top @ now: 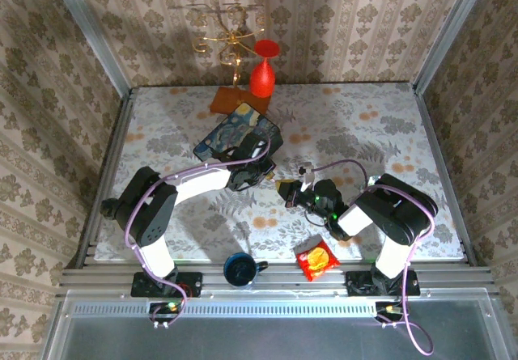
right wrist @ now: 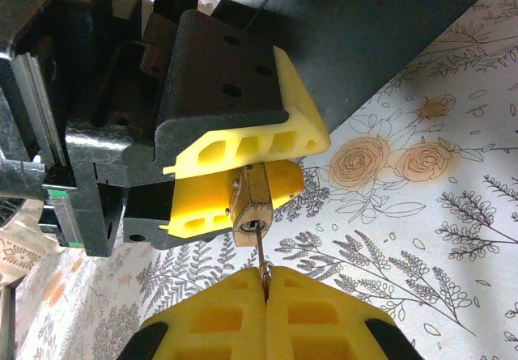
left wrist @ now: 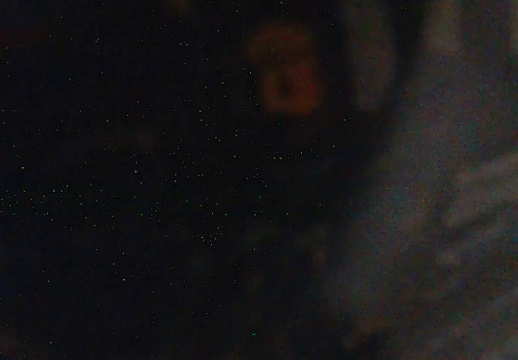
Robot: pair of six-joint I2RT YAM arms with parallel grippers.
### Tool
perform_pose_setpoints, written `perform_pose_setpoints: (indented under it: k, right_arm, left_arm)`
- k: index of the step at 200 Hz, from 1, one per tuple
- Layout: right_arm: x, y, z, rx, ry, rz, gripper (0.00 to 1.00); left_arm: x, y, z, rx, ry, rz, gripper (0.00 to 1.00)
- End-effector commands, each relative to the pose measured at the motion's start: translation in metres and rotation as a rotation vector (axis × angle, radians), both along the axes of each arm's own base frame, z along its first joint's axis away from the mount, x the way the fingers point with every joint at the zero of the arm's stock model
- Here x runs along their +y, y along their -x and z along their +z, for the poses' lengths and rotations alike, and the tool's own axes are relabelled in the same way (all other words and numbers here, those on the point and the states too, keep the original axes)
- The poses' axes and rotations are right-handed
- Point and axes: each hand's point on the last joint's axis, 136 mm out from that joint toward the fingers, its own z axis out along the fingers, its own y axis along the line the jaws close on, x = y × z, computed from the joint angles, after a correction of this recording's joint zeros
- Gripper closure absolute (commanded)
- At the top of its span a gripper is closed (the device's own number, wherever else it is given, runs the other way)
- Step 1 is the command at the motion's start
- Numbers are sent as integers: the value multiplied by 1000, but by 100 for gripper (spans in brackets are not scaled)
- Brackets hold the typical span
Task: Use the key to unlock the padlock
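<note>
**2 tools, 1 tiny padlock, key sitting in the keyhole**

So the right wrist camera makes this pretty clear. The left tool (right wrist: 285, 162) has its yellow fingers (right wrist: 243, 146) clamped on the padlock (right wrist: 257, 192). The pale brass body is squeezed between the 2 pads, with the keyhole end facing the right tool (right wrist: 265, 283). That one is closed tight on the key (right wrist: 261, 249). Only the thin silver blade sticks out of it, and its tip is in the keyhole. The shackle is hidden behind the fingers, so I can't tell if it's popped or not.

Right behind them is the dark side of the dark-blue box (right wrist: 364, 36), and the flowery desk (right wrist: 421, 214) is underneath.

From the top camera, the 2 arms meet about mid-desk, just in front of that box. The padlock is too small to pick out there. A red vase (top: 263, 73) stands at the far edge. A blue cup (top: 239, 269) and a red snack packet (top: 316, 259) sit near the arm bases.

The left wrist camera is nearly black and blurry, just a reddish smudge.
</note>
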Motion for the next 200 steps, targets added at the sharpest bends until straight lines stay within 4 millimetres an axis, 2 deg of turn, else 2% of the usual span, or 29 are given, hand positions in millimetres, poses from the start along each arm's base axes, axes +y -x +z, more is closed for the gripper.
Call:
perform_pose_setpoints:
  k: [1,46,200]
  right_arm:
    - [5,-11,16,-69,-11,-18,100]
    - [10,-10,24,-95,-19,5,100]
    - [6,-8,38,-136,-20,-10,100]
  left_arm:
    - [-14,1,25,-13,115,-3,100]
    - [-14,2,23,-7,119,2,100]
    - [-16,1,25,-12,134,-1,100]
